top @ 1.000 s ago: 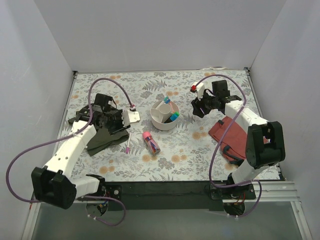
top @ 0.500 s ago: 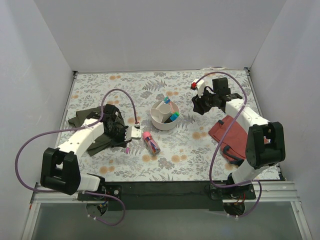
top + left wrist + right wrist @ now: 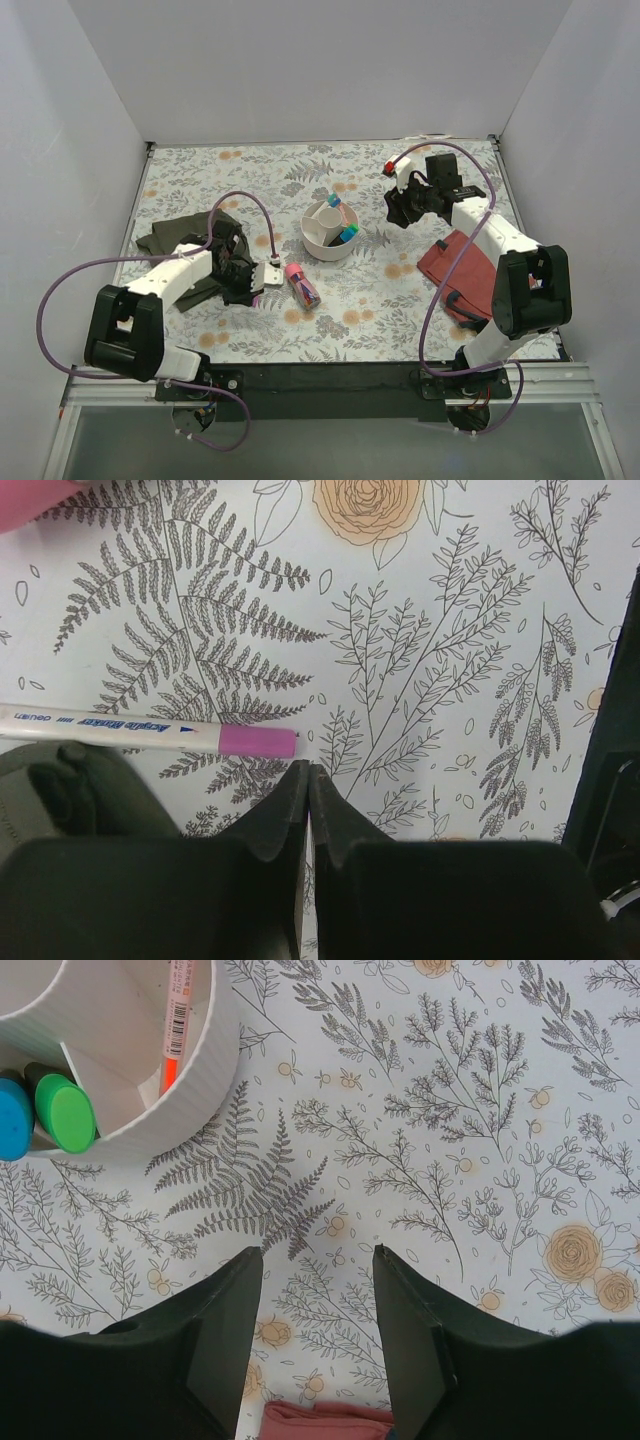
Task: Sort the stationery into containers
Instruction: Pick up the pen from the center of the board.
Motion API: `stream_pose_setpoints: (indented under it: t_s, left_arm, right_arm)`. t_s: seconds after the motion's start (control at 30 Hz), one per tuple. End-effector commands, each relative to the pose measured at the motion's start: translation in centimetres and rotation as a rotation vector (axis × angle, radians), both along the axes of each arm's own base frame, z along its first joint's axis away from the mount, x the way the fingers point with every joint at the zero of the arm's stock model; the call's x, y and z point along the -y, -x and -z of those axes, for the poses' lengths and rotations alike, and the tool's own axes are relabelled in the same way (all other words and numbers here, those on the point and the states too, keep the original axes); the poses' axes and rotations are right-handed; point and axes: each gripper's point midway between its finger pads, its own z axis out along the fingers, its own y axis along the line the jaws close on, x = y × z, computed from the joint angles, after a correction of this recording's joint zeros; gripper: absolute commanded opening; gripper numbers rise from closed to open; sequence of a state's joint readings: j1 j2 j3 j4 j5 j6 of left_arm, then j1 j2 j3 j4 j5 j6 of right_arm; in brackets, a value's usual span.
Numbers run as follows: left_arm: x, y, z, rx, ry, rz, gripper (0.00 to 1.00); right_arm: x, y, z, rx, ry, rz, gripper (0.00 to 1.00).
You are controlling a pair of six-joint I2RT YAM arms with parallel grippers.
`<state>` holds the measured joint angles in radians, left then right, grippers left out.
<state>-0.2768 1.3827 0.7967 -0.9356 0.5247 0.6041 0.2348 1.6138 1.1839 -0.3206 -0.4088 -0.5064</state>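
The off-white divided bowl stands mid-table and holds several pens with coloured caps. In the right wrist view its wall encloses a green-ended highlighter, a blue-ended one and an orange-pink pen. A stubby pink tube lies in front of the bowl. My left gripper is shut and empty, its tips just short of the pink cap of a thin white pen lying flat. My right gripper is open and empty, to the right of the bowl.
An olive cloth lies under my left arm and shows in the left wrist view. A red cloth lies at the right, its edge below my right fingers. White walls enclose the floral table.
My left arm has swung towards the near edge, and its gripper now sits beside the pink tube. My right gripper has shifted slightly back.
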Motion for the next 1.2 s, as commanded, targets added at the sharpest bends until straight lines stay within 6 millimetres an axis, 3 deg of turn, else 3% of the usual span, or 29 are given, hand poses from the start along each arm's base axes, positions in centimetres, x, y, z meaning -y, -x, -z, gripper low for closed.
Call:
stream_pose_setpoints:
  t_s: [0.0,0.37,0.6,0.7,0.9,1.0,1.17]
  left_arm:
    - [0.1,-0.7,0.7,0.013,0.003,-0.014,0.0]
    - [0.0,-1.7,2.1,0.016,-0.021,-0.03,0.0]
    - [3.5,-3.2,1.3,0.041,0.038,0.014,0.0]
    - [4.8,-3.5,1.1,0.01,0.065,0.005,0.07]
    - [6.6,-4.4,-1.8,0.079,0.148,0.023,0.23]
    - [6.7,-4.6,-2.9,0.149,0.175,0.05,0.33]
    - [6.8,-3.7,-4.9,0.231,0.218,0.176,0.4]
  right_arm:
    - [0.0,-1.1,-2.3,0.045,-0.02,0.014,0.57]
    - [-0.1,-1.9,-2.2,0.046,-0.014,0.009,0.57]
    - [0.0,-1.4,-1.3,0.016,-0.013,0.02,0.57]
    - [0.0,-1.3,-1.2,0.015,-0.011,0.021,0.57]
    - [0.3,-1.2,-0.8,0.013,0.002,0.03,0.57]
    - [0.2,-1.1,-0.5,0.002,-0.002,0.028,0.57]
    - [0.1,-1.6,-0.6,0.004,-0.003,0.027,0.57]
